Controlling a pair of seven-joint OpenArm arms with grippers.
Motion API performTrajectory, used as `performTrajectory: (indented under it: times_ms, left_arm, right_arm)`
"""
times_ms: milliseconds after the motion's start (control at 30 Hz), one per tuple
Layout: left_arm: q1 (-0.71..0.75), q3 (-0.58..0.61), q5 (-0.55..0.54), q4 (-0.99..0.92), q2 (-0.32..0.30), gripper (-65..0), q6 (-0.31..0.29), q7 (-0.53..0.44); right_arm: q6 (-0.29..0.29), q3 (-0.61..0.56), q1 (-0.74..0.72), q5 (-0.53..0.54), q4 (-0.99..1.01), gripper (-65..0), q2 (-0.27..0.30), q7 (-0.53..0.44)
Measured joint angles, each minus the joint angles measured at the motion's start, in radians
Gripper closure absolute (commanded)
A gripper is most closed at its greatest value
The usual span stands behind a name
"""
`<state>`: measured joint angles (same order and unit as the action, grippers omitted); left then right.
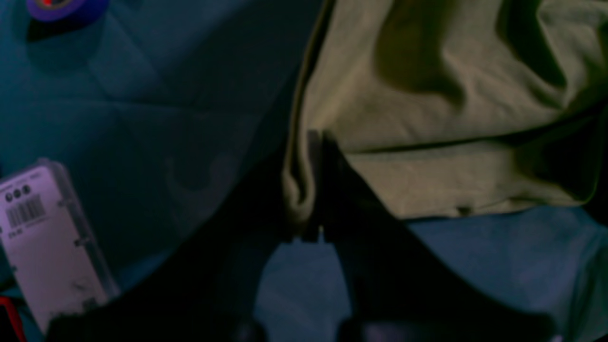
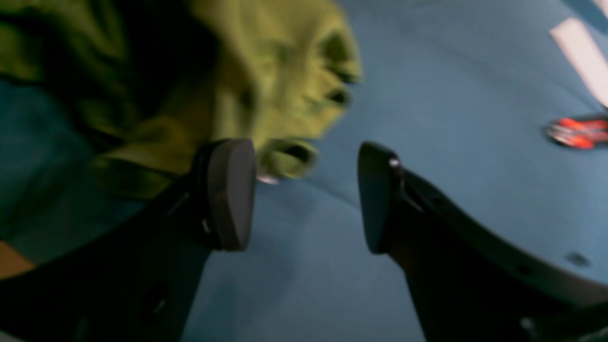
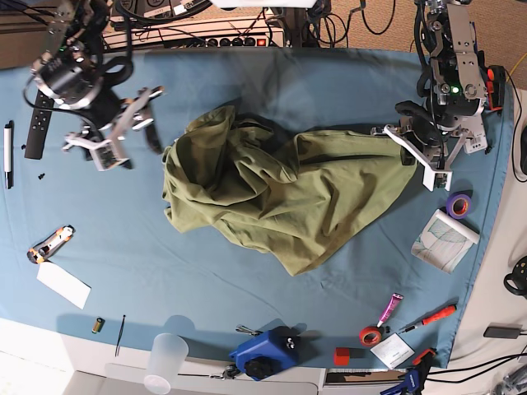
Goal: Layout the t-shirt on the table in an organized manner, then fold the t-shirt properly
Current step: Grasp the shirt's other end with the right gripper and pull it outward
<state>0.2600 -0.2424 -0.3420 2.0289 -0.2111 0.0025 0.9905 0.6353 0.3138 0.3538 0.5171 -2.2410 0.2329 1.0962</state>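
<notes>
The olive-green t-shirt (image 3: pixel 280 189) lies crumpled in a heap in the middle of the teal table (image 3: pixel 206 280). My left gripper (image 3: pixel 409 155) is at the shirt's right corner. In the left wrist view its dark fingers (image 1: pixel 327 190) are shut on the t-shirt's (image 1: pixel 427 118) hem, well above the cloth-covered table (image 1: pixel 142 118). My right gripper (image 3: pixel 136 123) hovers just left of the heap. Its jaws stand open in the right wrist view (image 2: pixel 306 194) with nothing between them. A bunched fold of the t-shirt (image 2: pixel 275 95) lies just beyond its left finger (image 2: pixel 230 190).
A purple tape roll (image 3: pixel 458 204) and a clear plastic package (image 3: pixel 445 239) lie close to the left gripper. An orange utility knife (image 3: pixel 49 243) and a white card (image 3: pixel 63 285) sit at the left. A blue tool (image 3: pixel 263 352), a cup (image 3: pixel 165 362) and a red screwdriver (image 3: pixel 432 317) line the front edge.
</notes>
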Motion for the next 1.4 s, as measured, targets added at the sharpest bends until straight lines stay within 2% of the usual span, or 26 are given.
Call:
performTrajectory:
  times_ms: [133, 267, 400, 500, 733, 800, 867, 933, 1033, 1100, 1267, 1400]
  left_arm:
    - [0.0, 0.0, 0.0, 0.0, 0.0, 0.0, 0.0, 0.0]
    - [0.0, 0.0, 0.0, 0.0, 0.0, 0.0, 0.0, 0.0]
    - [0.0, 0.0, 0.0, 0.0, 0.0, 0.0, 0.0, -0.011]
    - [0.0, 0.0, 0.0, 0.0, 0.0, 0.0, 0.0, -0.027]
    - [0.0, 0.0, 0.0, 0.0, 0.0, 0.0, 0.0, -0.026]
    - [0.0, 0.0, 0.0, 0.0, 0.0, 0.0, 0.0, -0.026]
    - [0.0, 0.0, 0.0, 0.0, 0.0, 0.0, 0.0, -0.026]
    - [0.0, 0.0, 0.0, 0.0, 0.0, 0.0, 0.0, -0.026]
    - [0.0, 0.0, 0.0, 0.0, 0.0, 0.0, 0.0, -0.024]
    - [0.0, 0.0, 0.0, 0.0, 0.0, 0.0, 0.0, 0.003]
    - [0.002, 0.001, 0.0, 0.0, 0.0, 0.0, 0.0, 0.024]
    - [0.002, 0.001, 0.005, 0.0, 0.0, 0.0, 0.0, 0.029]
  right_arm:
    - [-0.034, -0.09, -0.015, -0.006, 0.093, -34.2, 0.0, -0.003]
    - [-0.067, -0.124, -0.037, -0.106, 0.146, -34.2, 0.0, -0.109]
    - [-0.071, -0.137, -0.086, -0.107, 0.147, -34.2, 0.0, -0.104]
    - [-0.097, -0.158, -0.108, -0.108, 0.155, -34.2, 0.0, -0.099]
    - [-0.1, -0.207, -0.127, -0.111, 0.333, -33.6, 0.001, -0.081]
    - [-0.101, -0.218, -0.135, -0.111, 0.355, -26.0, 0.0, -0.084]
    - [-0.111, -0.218, -0.141, -0.109, 0.354, -13.2, 0.0, -0.084]
    - [-0.161, -0.218, -0.146, -0.108, 0.346, -1.1, 0.0, -0.082]
    - [-0.18, -0.218, -0.19, -0.128, 0.335, 0.0, 0.0, -0.085]
    - [-0.181, -0.219, -0.245, -0.18, 0.334, 0.0, 0.0, -0.114]
    - [-0.225, -0.217, -0.382, -0.331, 0.342, 0.0, 0.0, -0.213]
    - [-0.236, -0.217, -0.529, -0.356, 0.48, 0.0, 0.0, -0.237]
